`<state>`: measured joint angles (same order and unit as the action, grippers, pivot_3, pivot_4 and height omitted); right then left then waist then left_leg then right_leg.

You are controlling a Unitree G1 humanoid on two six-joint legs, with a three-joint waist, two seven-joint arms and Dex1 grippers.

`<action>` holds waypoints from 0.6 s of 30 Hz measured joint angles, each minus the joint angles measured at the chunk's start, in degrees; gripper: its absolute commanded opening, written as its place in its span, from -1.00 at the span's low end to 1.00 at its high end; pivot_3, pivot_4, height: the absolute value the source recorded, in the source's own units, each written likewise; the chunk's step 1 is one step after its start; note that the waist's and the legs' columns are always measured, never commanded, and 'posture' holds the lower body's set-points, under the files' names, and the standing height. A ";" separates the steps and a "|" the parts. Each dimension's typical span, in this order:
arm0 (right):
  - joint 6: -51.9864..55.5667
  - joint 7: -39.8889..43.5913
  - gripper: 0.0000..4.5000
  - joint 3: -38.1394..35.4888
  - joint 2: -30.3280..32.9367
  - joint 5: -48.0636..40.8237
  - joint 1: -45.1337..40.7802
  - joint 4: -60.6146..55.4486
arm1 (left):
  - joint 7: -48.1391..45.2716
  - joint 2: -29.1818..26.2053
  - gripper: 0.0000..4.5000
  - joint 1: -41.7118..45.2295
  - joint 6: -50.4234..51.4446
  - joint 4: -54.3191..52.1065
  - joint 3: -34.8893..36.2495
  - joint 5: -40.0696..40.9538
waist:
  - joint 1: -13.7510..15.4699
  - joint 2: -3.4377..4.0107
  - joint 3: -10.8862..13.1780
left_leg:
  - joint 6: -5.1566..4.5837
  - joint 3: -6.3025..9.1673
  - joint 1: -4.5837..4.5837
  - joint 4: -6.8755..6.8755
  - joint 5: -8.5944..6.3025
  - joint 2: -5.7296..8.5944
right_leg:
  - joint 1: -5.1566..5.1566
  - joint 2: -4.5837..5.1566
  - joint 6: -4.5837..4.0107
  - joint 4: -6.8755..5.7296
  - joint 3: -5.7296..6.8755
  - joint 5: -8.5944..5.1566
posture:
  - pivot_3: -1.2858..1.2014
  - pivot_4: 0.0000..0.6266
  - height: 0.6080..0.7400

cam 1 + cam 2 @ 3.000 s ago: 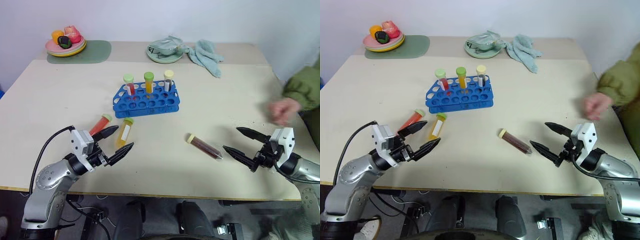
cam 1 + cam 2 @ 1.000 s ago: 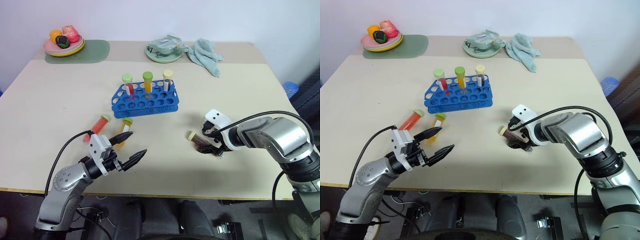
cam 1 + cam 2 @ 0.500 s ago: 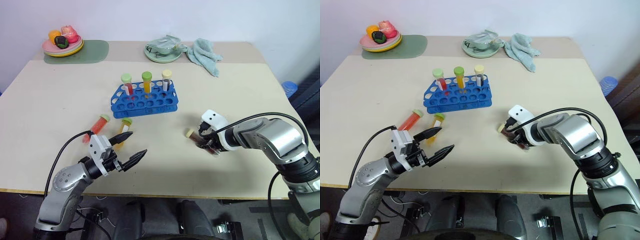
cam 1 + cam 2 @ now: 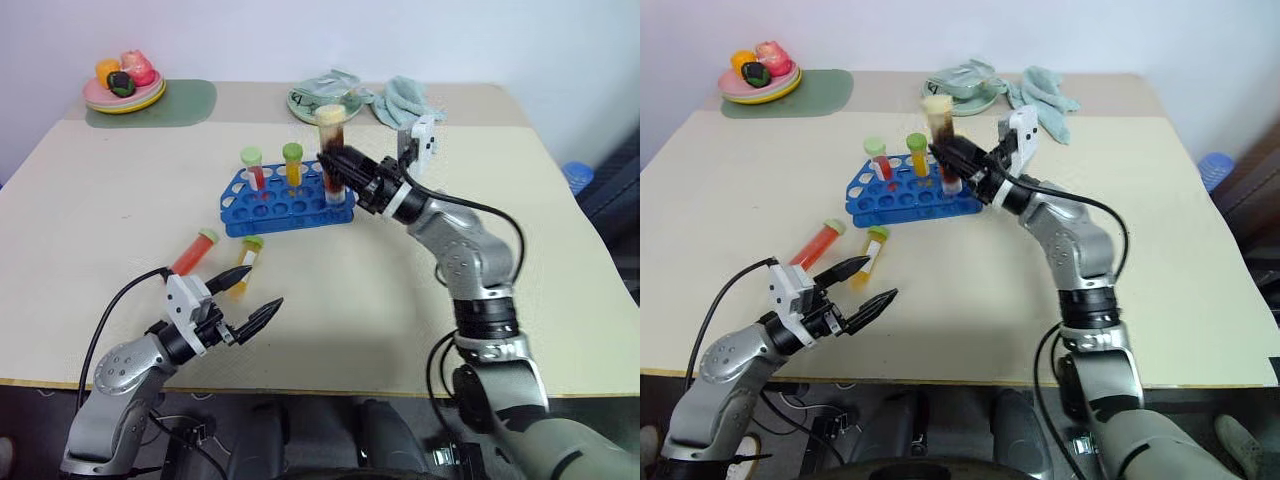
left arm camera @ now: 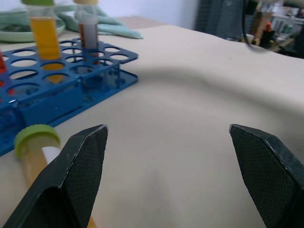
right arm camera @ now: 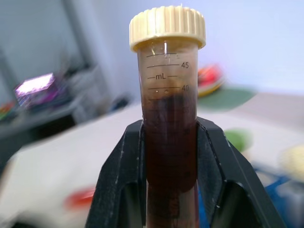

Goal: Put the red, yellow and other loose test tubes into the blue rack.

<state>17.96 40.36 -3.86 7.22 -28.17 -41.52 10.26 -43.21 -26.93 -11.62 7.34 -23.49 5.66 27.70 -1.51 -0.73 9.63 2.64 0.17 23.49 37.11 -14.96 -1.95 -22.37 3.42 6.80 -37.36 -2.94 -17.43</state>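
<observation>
From the head views, the right gripper (image 4: 338,165) is clamped on a brown tube (image 4: 331,135) with a cream cap. It holds the tube upright, up in the air over the right end of the blue rack (image 4: 287,198). The rack sits in the middle of the table (image 4: 560,250). A red tube (image 4: 255,172), an orange tube (image 4: 293,164) and one more tube stand in it. Nearer and to the left, a loose red tube (image 4: 193,252) and a loose yellow tube (image 4: 243,265) lie flat on the table, side by side. The left gripper (image 4: 247,298) hangs low at the near left, fingers spread wide, holding nothing, just near the yellow tube.

In the left wrist view, the two black fingers (image 5: 78,166) stand far apart with bare table between them. The yellow tube's green cap (image 5: 35,137) lies beside one finger.

In the right wrist view, the two fingers (image 6: 122,171) squeeze the brown tube from both sides, cap up.
</observation>
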 measured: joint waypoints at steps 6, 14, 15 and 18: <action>-27.99 0.19 -0.65 -3.56 -7.13 5.01 -8.53 27.77 | 1.56 0.20 0.87 -2.16 0.00 -1.76 1.20 0.32 | -1.08 0.06 0.04 | 0.03 0.00 -0.01 -0.01 0.02 0.00 | -0.03 0.02 0.00 -0.10 0.00 0.00 | 0.03 -0.52 1.00; -44.57 5.48 -0.65 -9.20 -10.69 4.58 -13.95 50.19 | 3.37 -0.30 0.87 -6.09 1.11 -5.55 4.46 0.57 | -1.17 0.14 0.09 | 0.05 -0.01 -0.02 -0.05 0.03 -0.02 | -0.04 0.05 -0.01 -0.09 0.00 0.00 | 0.03 -0.52 1.00; -45.73 6.36 -0.65 -9.66 -10.85 4.54 -13.95 51.41 | 3.77 -0.35 0.87 -6.42 1.31 -6.29 4.87 0.59 | -1.16 0.15 0.09 | 0.05 -0.01 -0.02 -0.05 0.03 -0.01 | -0.03 0.06 -0.01 -0.09 0.00 0.00 | 0.03 -0.52 1.00; -48.11 8.37 -0.65 -10.85 -11.31 4.40 -13.95 54.17 | 4.63 -0.38 0.87 -7.39 2.38 -8.56 5.36 1.36 | -1.17 0.15 0.09 | 0.06 -0.02 -0.02 -0.05 0.02 -0.01 | -0.02 0.07 -0.01 -0.09 0.00 0.00 | 0.03 -0.52 1.00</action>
<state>-30.15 48.73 -14.71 -4.09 -23.78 -55.47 64.43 -38.58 -27.31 -19.02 9.71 -32.04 11.02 29.05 -2.68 -0.58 9.73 2.69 0.16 23.47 37.06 -14.93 -1.96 -22.39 3.50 6.79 -37.45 -2.94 -17.43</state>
